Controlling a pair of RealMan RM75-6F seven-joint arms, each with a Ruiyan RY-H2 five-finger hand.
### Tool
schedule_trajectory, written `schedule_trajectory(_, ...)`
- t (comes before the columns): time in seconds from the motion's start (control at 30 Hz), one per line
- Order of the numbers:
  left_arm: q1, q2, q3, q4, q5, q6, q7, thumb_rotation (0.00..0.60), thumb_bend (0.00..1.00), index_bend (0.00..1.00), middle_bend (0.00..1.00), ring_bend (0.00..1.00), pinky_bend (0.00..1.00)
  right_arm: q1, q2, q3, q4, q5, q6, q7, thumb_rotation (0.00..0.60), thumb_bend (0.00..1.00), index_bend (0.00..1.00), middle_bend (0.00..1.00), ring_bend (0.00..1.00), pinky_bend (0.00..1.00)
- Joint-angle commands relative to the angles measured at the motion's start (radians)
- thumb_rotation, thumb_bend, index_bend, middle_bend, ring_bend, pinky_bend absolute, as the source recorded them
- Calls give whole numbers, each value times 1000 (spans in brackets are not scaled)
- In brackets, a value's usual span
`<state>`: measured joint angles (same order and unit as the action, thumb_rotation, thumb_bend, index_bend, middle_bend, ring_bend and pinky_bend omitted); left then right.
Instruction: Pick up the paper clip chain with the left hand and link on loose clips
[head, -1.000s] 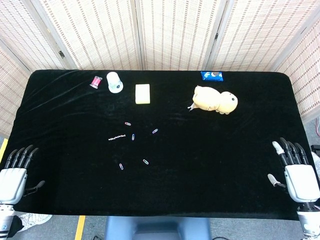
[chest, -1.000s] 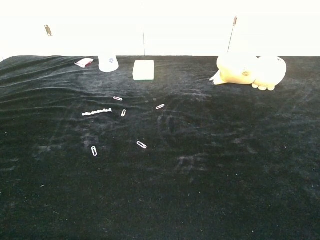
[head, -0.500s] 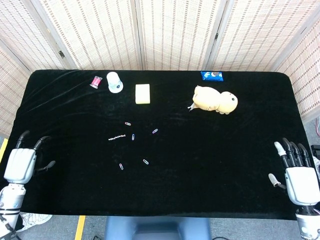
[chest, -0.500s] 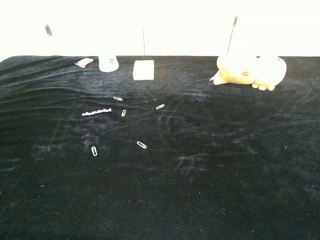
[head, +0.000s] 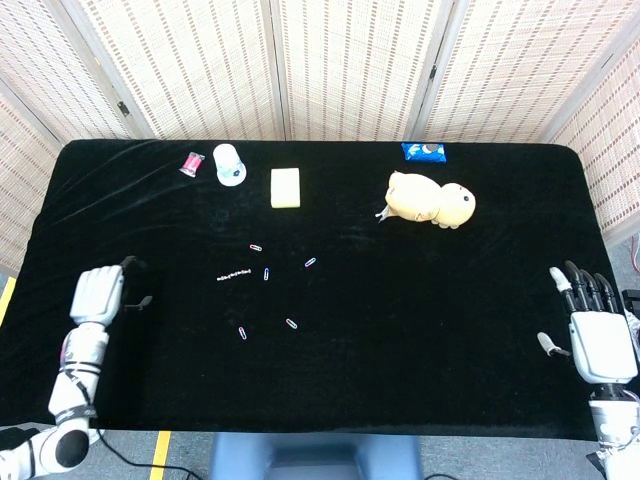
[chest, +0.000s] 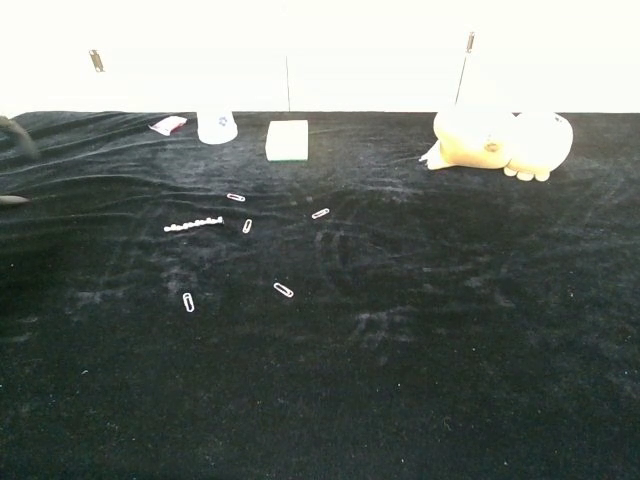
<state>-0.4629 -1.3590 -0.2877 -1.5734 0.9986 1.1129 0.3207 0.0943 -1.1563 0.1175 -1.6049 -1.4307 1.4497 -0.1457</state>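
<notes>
Hovering over the table's (head: 400, 400) left edge, left hand (head: 97, 296), seemingly empty; chain (head: 232, 275) well apart.

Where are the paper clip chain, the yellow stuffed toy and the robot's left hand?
paper clip chain (head: 232, 275): head view, middle of the chain.
yellow stuffed toy (head: 430, 199): head view, on its body.
left hand (head: 97, 296): head view, back of the hand.
</notes>
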Motion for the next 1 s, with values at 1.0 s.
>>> schedule_trajectory(1.0,-274,-307,-31,275,-237,-150,90,600,401,444,1000,1000,1000,-36,25,-29,12,-68,82,82,600,232,0,0,0,0)
